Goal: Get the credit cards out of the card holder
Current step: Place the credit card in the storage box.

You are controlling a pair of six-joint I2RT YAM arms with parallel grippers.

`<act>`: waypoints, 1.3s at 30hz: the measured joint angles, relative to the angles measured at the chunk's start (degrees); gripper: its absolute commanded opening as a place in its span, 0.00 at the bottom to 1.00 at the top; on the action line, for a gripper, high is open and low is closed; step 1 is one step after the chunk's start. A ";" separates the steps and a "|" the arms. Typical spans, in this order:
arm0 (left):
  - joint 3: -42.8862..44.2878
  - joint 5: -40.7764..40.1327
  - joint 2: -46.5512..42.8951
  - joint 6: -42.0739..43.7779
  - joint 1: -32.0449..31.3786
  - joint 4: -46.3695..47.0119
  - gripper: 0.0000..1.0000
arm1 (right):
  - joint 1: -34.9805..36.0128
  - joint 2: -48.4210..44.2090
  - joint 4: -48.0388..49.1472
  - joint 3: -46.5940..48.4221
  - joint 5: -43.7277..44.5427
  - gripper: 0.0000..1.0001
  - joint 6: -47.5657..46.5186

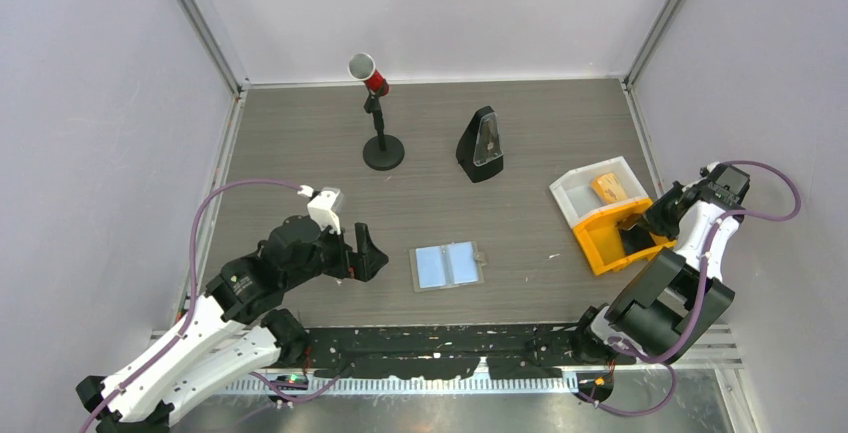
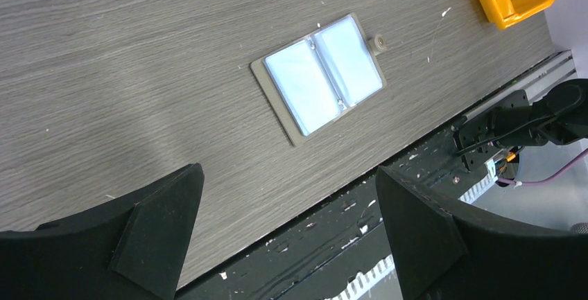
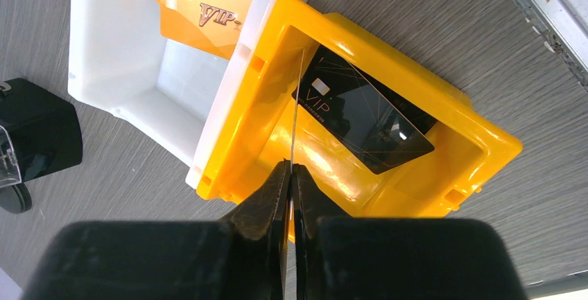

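In the right wrist view a thin sheet stands edge-on between the right fingers, its 2 faces hidden. The orange card is cut off at 12 o'clock, the metronome at 9. In the left wrist view glare whitens the 2 panels of the holder, so their contents cannot be told. The bin is cut off at 1 o'clock.

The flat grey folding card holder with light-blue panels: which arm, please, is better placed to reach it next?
Left. The left gripper, open, hangs just beside the grey folding card holder; the right gripper is shut on a thin card above the yellow plastic bin, farther off.
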 measured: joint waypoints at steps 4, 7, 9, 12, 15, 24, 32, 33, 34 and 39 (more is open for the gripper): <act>0.00 0.39 0.09 0.00 0.00 0.00 0.99 | 0.00 0.00 0.00 0.00 -0.39 0.07 -0.04; 0.00 0.52 0.09 0.00 0.00 0.00 0.99 | 0.00 -0.11 0.00 0.00 -1.53 0.06 0.02; 0.00 0.83 0.09 0.00 0.00 0.00 0.99 | 0.00 -0.63 -0.11 -0.02 -2.14 0.05 0.09; 0.00 1.09 0.09 0.04 0.00 0.00 0.99 | 0.00 -2.08 -0.26 -0.02 -2.75 0.05 0.63; 0.00 1.36 -0.04 0.04 0.00 0.00 0.99 | 0.00 -3.41 -0.37 -0.02 -3.04 0.05 1.22; 0.00 1.49 -2.56 0.52 0.00 -0.07 0.99 | -0.15 -3.98 -1.88 -0.02 -1.01 0.07 0.66; 0.00 1.49 -2.21 1.20 0.00 -0.42 0.99 | -0.20 -0.94 -2.97 0.83 -0.20 0.08 -0.46; 0.00 1.49 -2.14 1.20 0.00 -0.42 0.99 | -0.20 -0.66 -3.08 0.98 0.13 0.08 -0.57; 0.00 1.49 -2.05 1.20 0.00 -0.42 0.99 | -0.20 -0.55 -3.19 1.07 0.37 0.08 -0.66; 0.07 1.51 -0.76 1.18 0.00 -0.39 0.99 | -0.20 -0.44 -3.41 1.60 2.12 0.08 -1.20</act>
